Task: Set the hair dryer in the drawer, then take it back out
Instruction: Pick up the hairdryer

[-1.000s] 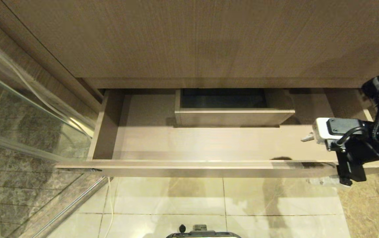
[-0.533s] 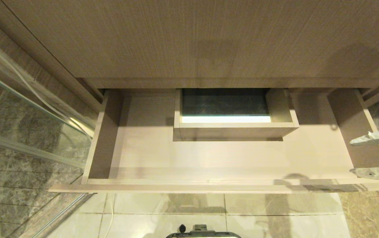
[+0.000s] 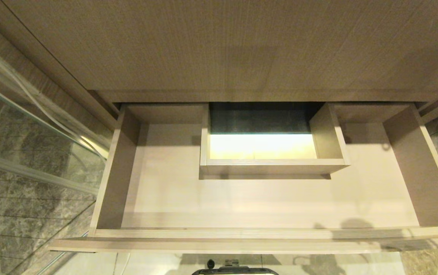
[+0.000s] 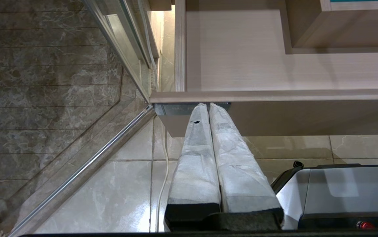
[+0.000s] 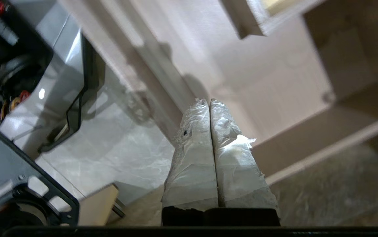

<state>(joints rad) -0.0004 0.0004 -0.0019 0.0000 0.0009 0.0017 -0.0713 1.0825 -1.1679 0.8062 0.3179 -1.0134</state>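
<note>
Nearest, the left gripper point(image 4: 208, 107) hangs parked below the drawer's front lip, wrapped fingers point(image 4: 195, 158) pressed together, holding nothing. The right gripper point(image 5: 209, 102) — fingers likewise closed and empty — hovers over the tiled floor point(image 5: 116, 154) off the drawer's right front corner. The drawer point(image 3: 264, 200) stands pulled out; a boxed cut-out point(image 3: 272, 167) sits at mid-back. The hair dryer appears in no view.
</note>
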